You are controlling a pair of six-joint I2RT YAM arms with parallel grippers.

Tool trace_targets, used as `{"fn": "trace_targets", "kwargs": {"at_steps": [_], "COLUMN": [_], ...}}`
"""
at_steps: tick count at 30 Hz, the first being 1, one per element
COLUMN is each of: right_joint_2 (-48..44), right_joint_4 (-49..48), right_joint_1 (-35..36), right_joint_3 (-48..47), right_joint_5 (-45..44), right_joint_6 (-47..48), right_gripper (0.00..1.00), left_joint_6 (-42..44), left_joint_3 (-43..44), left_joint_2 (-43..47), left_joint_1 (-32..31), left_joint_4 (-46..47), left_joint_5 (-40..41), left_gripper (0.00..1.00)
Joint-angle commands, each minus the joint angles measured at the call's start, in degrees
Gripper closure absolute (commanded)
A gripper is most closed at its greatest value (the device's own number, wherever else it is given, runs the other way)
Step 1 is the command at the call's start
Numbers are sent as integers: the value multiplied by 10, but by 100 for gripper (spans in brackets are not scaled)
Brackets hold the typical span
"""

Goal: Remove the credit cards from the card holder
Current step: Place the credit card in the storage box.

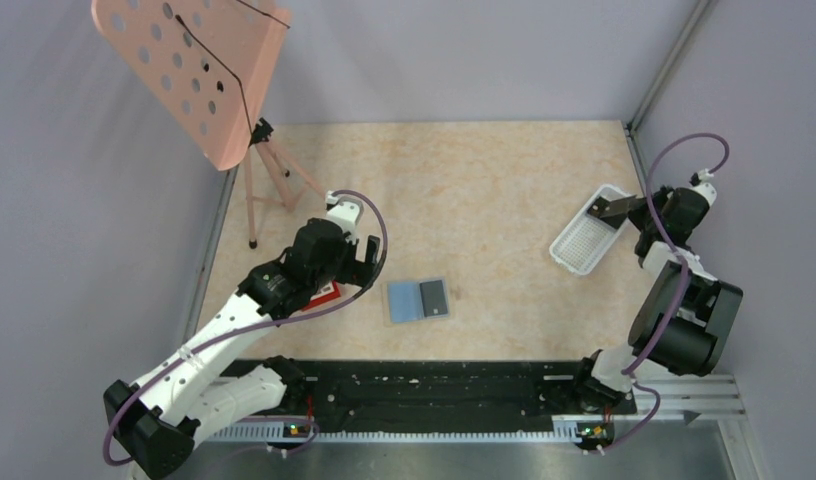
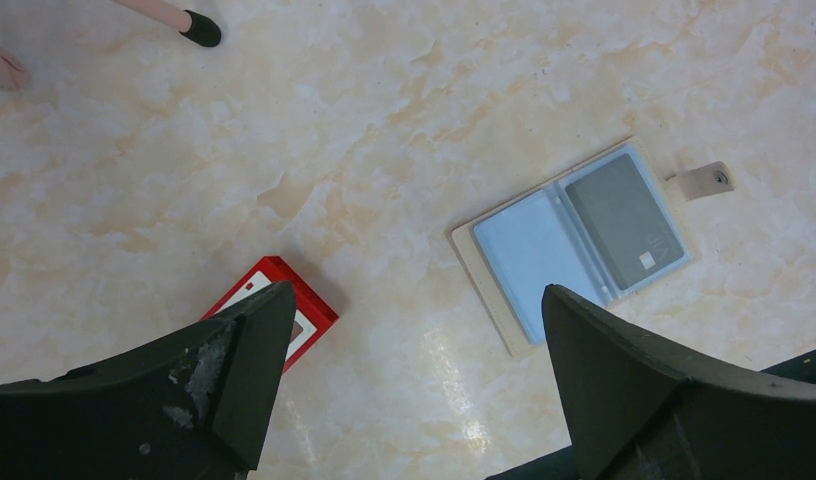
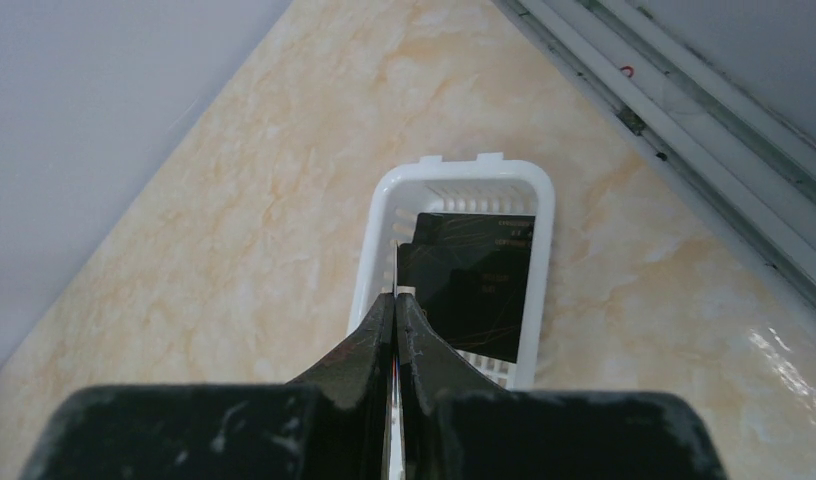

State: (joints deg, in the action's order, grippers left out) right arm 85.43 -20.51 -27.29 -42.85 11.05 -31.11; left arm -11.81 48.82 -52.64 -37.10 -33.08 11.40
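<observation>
My right jaws were clenched on a credit card (image 1: 612, 208) just over the tray (image 3: 464, 172); I judged it best to lower before letting go. Left jaws stood released, the card holder (image 2: 529, 250) just ahead, another card (image 2: 624, 220) inside.

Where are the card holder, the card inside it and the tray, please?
Card holder (image 2: 524, 255): left wrist view, light blue panel.
Card (image 2: 624, 220): left wrist view, its grey face.
Tray (image 3: 464, 172): right wrist view, far rim.

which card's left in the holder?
The grey card in the card holder's right-hand pocket, with a small white square. Other cards lie in the white tray; right gripper pinches one.
</observation>
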Motion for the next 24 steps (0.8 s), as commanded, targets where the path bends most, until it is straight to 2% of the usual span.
{"fn": "trace_targets", "kwargs": {"at_steps": [1, 24], "right_joint_2": [27, 120], "right_joint_4": [-95, -178], "right_joint_1": [-2, -6], "right_joint_3": [-6, 5], "right_joint_5": [70, 39], "right_joint_6": [-13, -81], "right_gripper": [100, 100], "left_joint_6": [8, 9], "left_joint_3": [-4, -3], "left_joint_2": [5, -10], "left_joint_1": [2, 1], "left_joint_4": [17, 17], "left_joint_5": [-1, -5], "left_gripper": [1, 1]}}
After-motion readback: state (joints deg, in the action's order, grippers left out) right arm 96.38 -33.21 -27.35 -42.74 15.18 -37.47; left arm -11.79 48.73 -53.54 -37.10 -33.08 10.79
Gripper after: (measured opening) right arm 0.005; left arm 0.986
